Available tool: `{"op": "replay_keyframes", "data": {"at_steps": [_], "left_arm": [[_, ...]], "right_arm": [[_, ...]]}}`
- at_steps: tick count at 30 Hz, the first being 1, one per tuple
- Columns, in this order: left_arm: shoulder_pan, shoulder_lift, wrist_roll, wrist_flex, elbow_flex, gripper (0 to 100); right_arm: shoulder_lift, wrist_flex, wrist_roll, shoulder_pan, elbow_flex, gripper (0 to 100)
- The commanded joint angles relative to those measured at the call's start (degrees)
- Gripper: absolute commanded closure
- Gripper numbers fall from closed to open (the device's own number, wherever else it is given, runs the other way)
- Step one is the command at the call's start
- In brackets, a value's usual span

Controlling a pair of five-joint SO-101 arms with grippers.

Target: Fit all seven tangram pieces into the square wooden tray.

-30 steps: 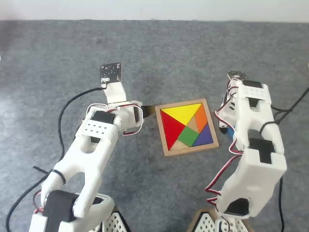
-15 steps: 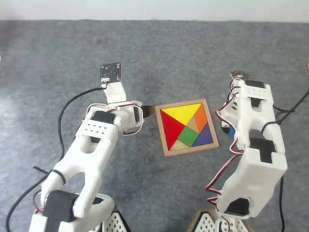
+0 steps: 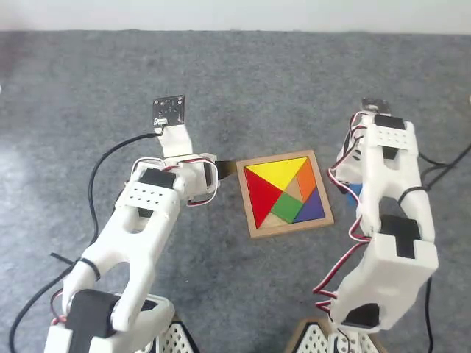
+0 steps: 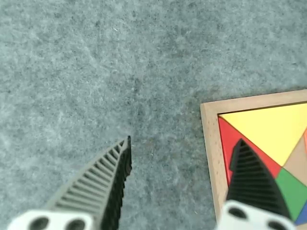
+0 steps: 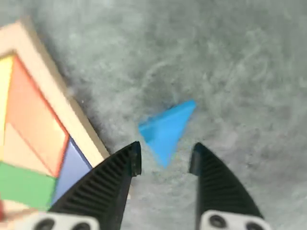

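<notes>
The right jaws stand open and empty. The blue triangle lies flat on the grey worktop just past their tips, in line with the gap between them and touching neither. Over the last second the right arm has swung a little away from the tray and farther out over the worktop. More of the triangle now shows beside the tray's edge in the high view than did a second ago. That looks like lining up on the loose piece; the jaws do not hold it now. A corner of the tray sits just off the outer side of one jaw, with coloured pieces already bedded in it. With the blue triangle outside it, the puzzle is not finished. Two pale patches show among the colours, and I cannot tell whether they are bare slots or plain wooden pieces.

The left arm has not moved. The left jaws are spread wide and hold nothing, one tip over the tray's coloured pieces and the other over bare worktop.
</notes>
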Motion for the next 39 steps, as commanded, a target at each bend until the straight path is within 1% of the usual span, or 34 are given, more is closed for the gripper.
{"op": "replay_keyframes", "data": {"at_steps": [1, 11, 15, 20, 24, 34, 39], "left_arm": [[0.1, -2.1, -0.4, 0.0, -1.4, 68], [0.2, -2.1, -0.4, 0.0, -1.3, 68], [0.2, -2.1, -0.4, 0.0, -1.3, 68], [0.2, -2.1, -0.4, 0.0, -1.3, 68], [0.2, -2.1, -0.4, 0.0, -1.3, 68], [0.2, -2.1, -0.4, 0.0, -1.3, 68], [0.2, -2.1, -0.4, 0.0, -1.3, 68]], "right_arm": [[1.6, 0.0, -5.2, -0.4, -5.1, 76.0], [11.1, 0.4, -5.4, -0.4, -14.5, 75.3], [12.4, 1.5, -5.5, -0.2, -14.6, 75.6], [12.7, 5.8, -5.9, -1.6, -14.6, 80.9], [12.7, 5.4, -9.1, -1.7, -14.5, 82.5], [12.6, 3.8, -9.2, -1.8, -14.9, 87.2], [12.7, 3.9, -9.3, -2.0, -14.6, 87.7]]}}
